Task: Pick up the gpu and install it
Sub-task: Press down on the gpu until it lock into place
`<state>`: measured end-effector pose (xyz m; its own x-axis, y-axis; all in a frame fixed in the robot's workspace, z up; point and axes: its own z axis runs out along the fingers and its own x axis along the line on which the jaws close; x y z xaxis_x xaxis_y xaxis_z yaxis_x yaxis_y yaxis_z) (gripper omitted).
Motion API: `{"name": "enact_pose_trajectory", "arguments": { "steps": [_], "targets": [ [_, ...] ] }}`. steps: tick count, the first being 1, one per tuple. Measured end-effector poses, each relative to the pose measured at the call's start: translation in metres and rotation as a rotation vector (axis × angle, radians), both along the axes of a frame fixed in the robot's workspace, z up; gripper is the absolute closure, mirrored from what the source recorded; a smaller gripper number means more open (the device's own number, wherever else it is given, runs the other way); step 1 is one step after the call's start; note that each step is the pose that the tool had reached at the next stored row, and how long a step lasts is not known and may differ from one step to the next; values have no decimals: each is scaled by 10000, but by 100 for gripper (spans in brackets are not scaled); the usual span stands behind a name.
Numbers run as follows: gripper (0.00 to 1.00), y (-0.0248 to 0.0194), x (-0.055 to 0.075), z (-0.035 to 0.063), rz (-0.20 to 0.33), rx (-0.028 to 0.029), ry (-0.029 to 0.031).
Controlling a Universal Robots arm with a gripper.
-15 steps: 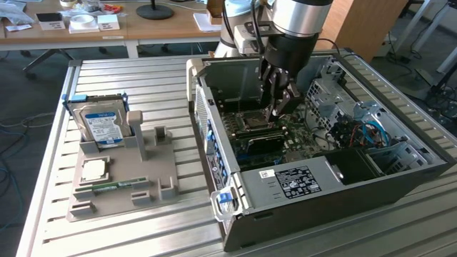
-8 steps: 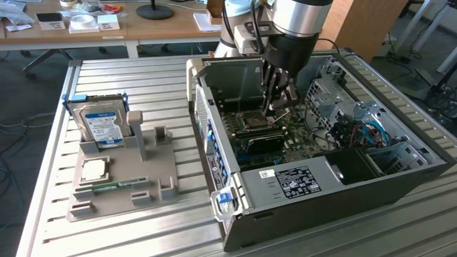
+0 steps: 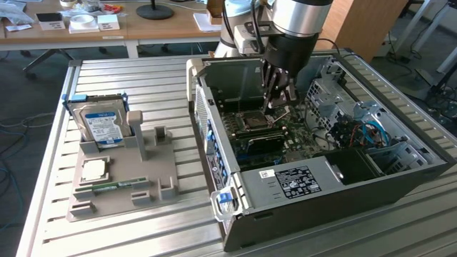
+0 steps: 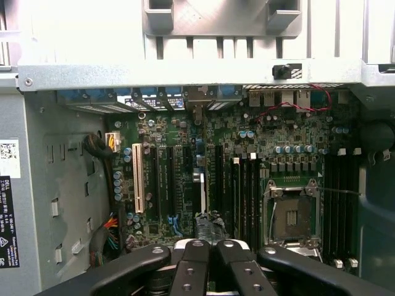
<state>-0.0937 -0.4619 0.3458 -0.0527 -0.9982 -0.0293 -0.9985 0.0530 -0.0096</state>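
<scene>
The gpu (image 3: 263, 143) stands on edge in a motherboard slot inside the open computer case (image 3: 400, 184), its black face showing in the exterior view. In the wrist view I see it edge-on as a thin strip (image 4: 199, 185) running between the expansion slots. My gripper (image 3: 275, 110) reaches down into the case just above the card. Its black fingers (image 4: 237, 271) are pressed together, shut, with the taped tips (image 4: 210, 227) right over the card's upper edge. Whether the tips touch the card I cannot tell.
The empty CPU socket (image 4: 290, 216) lies beside the gripper. A grey parts tray (image 3: 153, 176) at the exterior view's left holds a hard drive (image 3: 104, 126), a CPU (image 3: 94, 170) and a memory stick (image 3: 111, 186). Drive cages and cables (image 3: 357, 131) crowd the case's far side.
</scene>
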Motion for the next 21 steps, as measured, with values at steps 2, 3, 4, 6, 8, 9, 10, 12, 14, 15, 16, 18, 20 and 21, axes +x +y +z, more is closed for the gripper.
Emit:
{"name": "enact_pose_trajectory", "arguments": {
  "steps": [2,3,4,6,8,9,10,12,14,15,16,18,20,21],
  "targets": [
    [89,0,0,0,0,0,0],
    [89,0,0,0,0,0,0],
    [89,0,0,0,0,0,0],
    [89,1,0,0,-1,-16,0],
    [89,17,-1,-3,-2,-138,1],
    [89,30,0,-9,0,-172,0],
    [89,47,0,-16,-2,-194,0],
    [89,70,0,-46,-9,-210,0],
    [89,80,0,-82,-12,-209,0],
    [89,84,0,-100,-14,-210,0],
    [89,86,0,-119,-16,-210,0],
    [89,87,0,-155,-18,-210,0],
    [89,87,0,-191,-19,-210,0],
    [89,87,0,-209,-19,-209,0]
  ]
}}
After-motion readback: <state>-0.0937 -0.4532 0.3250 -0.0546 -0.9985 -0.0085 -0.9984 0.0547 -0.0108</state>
